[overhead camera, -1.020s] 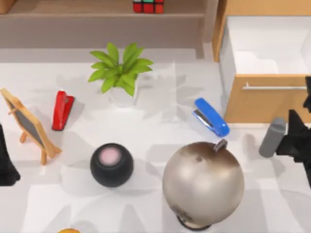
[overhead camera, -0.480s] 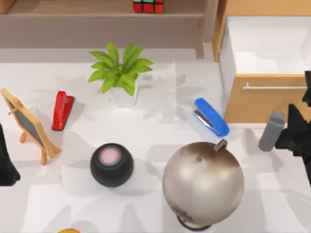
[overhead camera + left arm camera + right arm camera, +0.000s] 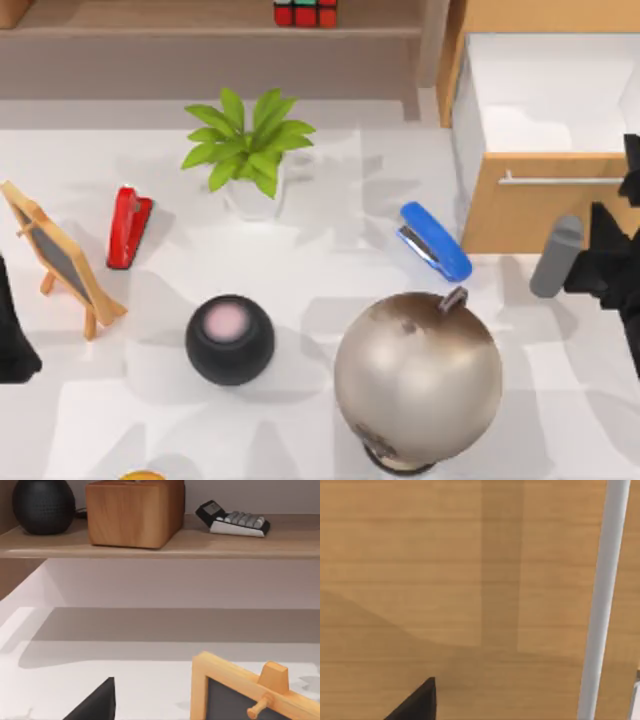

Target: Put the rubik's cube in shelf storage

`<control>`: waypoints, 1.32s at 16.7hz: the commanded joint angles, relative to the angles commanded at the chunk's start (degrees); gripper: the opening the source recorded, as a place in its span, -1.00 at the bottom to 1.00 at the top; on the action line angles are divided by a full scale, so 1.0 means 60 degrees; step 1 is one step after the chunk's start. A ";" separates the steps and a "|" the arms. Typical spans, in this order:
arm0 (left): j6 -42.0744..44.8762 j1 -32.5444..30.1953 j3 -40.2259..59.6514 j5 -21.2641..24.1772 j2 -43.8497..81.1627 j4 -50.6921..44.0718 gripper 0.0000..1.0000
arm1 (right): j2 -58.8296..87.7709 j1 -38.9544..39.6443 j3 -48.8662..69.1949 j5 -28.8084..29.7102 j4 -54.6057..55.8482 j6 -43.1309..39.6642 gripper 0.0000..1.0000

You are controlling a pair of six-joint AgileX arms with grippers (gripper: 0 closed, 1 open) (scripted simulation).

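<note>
Top view. The rubik's cube (image 3: 305, 12) sits on the board of the shelf storage (image 3: 200, 32) at the upper centre of the frame, its top cut off by the frame edge; judged from this, the placement itself appears done while the right arm is advancing toward the drawer cabinet's handle. The right gripper (image 3: 608, 268) lies at the right edge of the frame, in front of the drawer cabinet (image 3: 545, 215) and next to the grey cylinder (image 3: 556, 257) that is part of the arm; whether its jaws are wide or narrow cannot be told. The left arm (image 3: 12, 335) is parked at the left edge, beside the small easel blackboard (image 3: 58, 258). On the white surface (image 3: 330, 270) stand a potted plant (image 3: 250, 140), a red stapler (image 3: 127, 226), a blue stapler (image 3: 434, 241), a black ball speaker (image 3: 229, 338) and a globe (image 3: 418, 378).

Left wrist view. A shelf board (image 3: 200, 542) carries a dark round object (image 3: 44, 505), a wooden box (image 3: 134, 511) and a calculator (image 3: 232, 519); the blackboard's frame fills the lower right. A dark finger tip (image 3: 97, 705) shows at lower left; the jaws' state cannot be told.

Right wrist view. The cabinet front (image 3: 445, 580) and its metal handle (image 3: 602, 600) lie close ahead. The next move calls for closing the right gripper at the handle.
</note>
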 joint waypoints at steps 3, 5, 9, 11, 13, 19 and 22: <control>0.0000 0.0000 0.0000 0.0000 0.0000 0.0000 1.00 | 0.0000 0.0000 0.0000 0.0000 0.0000 0.0000 0.40; 0.0000 0.0000 0.0000 0.0000 0.0000 0.0000 1.00 | 0.0000 0.0000 0.0000 0.0000 0.0000 0.0000 0.10; 0.0000 0.0000 0.0000 0.0000 0.0000 0.0000 1.00 | 0.0000 0.0000 0.0000 0.0000 0.0000 0.0000 -0.51; 0.0000 0.0000 0.0000 0.0000 0.0000 0.0000 1.00 | 0.0000 0.0000 0.0000 0.0000 0.0000 0.0000 -0.81; 0.0000 0.0000 0.0000 0.0000 0.0000 0.0000 1.00 | 0.0000 0.0000 0.0000 0.0000 0.0000 0.0000 -1.00; 0.0000 0.0000 0.0000 0.0000 0.0000 0.0000 1.00 | 0.0000 0.0000 0.0000 0.0000 0.0000 0.0000 -1.00; 0.0000 0.0000 0.0000 0.0000 0.0000 0.0000 1.00 | 0.0024 0.0005 0.0016 0.0000 -0.0039 0.0029 -1.00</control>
